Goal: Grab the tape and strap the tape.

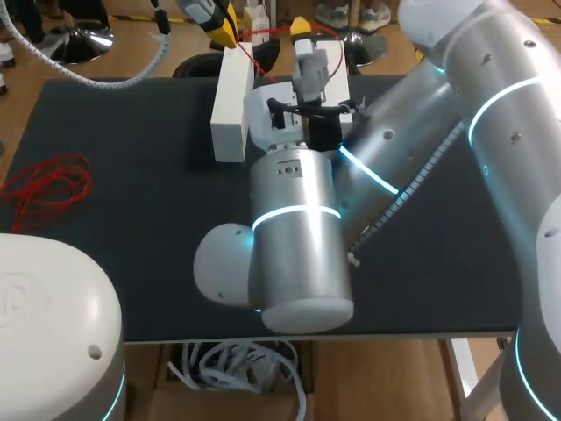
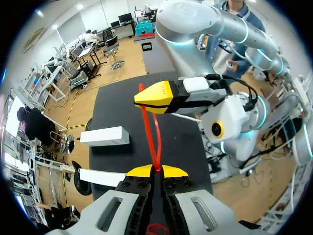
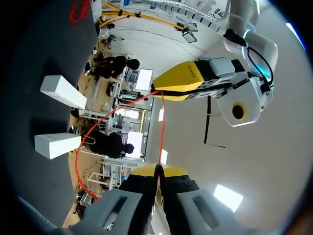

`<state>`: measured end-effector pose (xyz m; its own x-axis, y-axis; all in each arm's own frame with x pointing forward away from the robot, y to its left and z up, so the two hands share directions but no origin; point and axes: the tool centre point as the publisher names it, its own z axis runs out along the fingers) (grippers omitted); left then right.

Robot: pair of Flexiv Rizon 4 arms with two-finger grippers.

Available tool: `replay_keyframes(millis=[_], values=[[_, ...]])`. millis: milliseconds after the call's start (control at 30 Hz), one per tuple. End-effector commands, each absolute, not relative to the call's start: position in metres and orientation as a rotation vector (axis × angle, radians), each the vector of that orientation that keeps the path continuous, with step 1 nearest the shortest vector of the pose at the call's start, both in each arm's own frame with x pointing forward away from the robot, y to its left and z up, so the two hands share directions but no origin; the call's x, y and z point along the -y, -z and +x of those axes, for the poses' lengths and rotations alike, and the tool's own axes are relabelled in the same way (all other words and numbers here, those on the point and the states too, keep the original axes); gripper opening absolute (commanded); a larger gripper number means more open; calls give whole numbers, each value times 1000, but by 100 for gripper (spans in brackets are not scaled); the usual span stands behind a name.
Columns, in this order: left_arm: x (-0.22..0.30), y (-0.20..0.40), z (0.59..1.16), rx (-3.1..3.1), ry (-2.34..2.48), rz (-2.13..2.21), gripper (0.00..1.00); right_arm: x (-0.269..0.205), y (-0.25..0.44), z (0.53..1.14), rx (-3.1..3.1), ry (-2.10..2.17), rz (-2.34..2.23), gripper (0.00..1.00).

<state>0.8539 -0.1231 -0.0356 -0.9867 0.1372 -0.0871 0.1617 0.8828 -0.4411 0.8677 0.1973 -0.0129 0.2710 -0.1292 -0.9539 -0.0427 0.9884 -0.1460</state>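
A thin red tape [image 2: 152, 129] runs taut between my two grippers, above the table's far edge. My left gripper [image 2: 156, 170] is shut on one end, and in the head view it sits at the far middle [image 1: 221, 24]. My right gripper [image 3: 157, 170] is shut on the other end of the tape [image 3: 161, 129], and a slack loop [image 3: 79, 152] hangs down beside it. In the head view the right gripper [image 1: 301, 31] points up, close beside the left one. The short red stretch [image 1: 252, 42] shows between them. Each wrist view shows the other gripper's yellow tips [image 2: 155, 97] [image 3: 178, 82] pinched on the tape.
Two white boxes [image 1: 231, 103] [image 1: 263, 105] stand on the black table [image 1: 131, 219] below the grippers. A loose red coil [image 1: 48, 186] lies at the left edge. My right arm's large joints [image 1: 294, 237] cover the table's middle.
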Motion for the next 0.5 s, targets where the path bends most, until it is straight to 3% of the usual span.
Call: replay_keyframes(millis=[33,500], values=[[123,35,854,-2998,704,236,0,-202,21,859,-1276,230,78,0],[123,35,854,-2998,704,236,0,-213,21,860,-1274,222,61,0]])
